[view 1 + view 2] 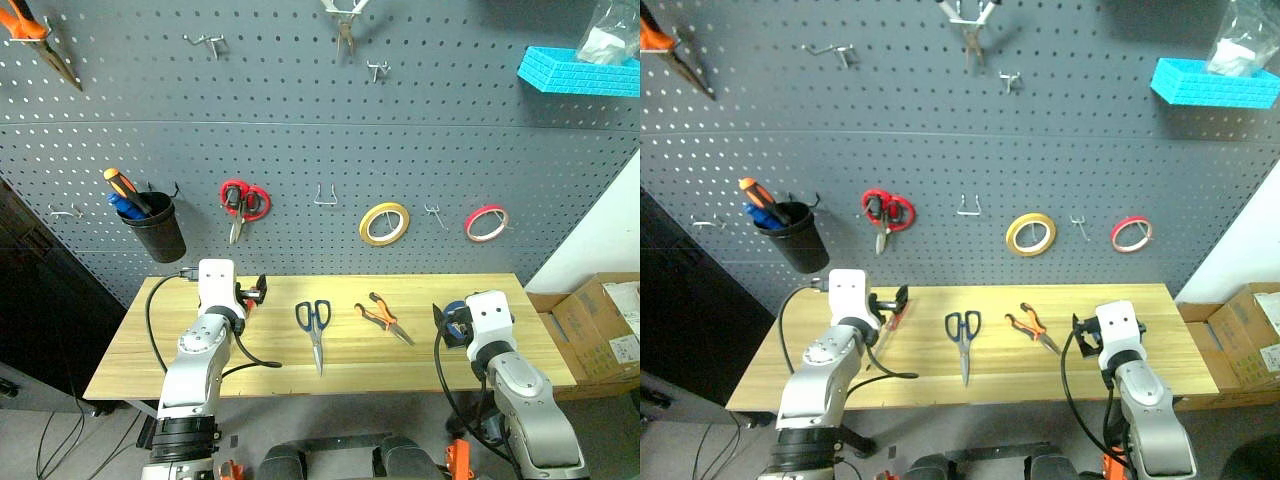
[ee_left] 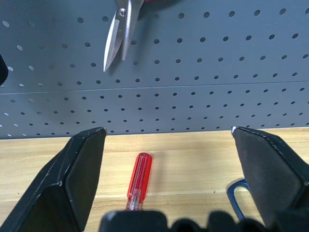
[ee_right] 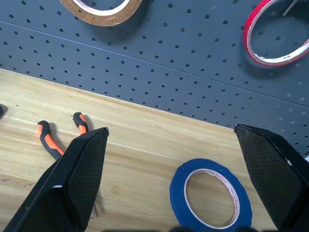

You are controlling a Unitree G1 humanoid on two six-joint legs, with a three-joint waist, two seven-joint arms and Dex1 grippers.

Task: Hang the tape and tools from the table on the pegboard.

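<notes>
A light yellowish plank surface stands against a wide dark grey pegboard that takes up most of the frame. Nearest the camera, the left gripper sits at lower left and the right gripper at lower right, both with fingers spread wide and holding nothing. In the left wrist view, a small red-handled tool lies on the wood between the left fingers; in the right wrist view, the blue tape roll lies flat between the right fingers. At the centre of the surface lie the blue-handled scissors, blades pointing toward the camera, and just to their right the pliers with orange-and-black handles. Farther back, on the pegboard, hang a black cup holding orange and blue screwdrivers at left, red-handled scissors, a yellow tape roll and a red-pink tape roll. At the upper right sits a light blue bin. A cardboard box at the right edge bears a white label too small to read.
</notes>
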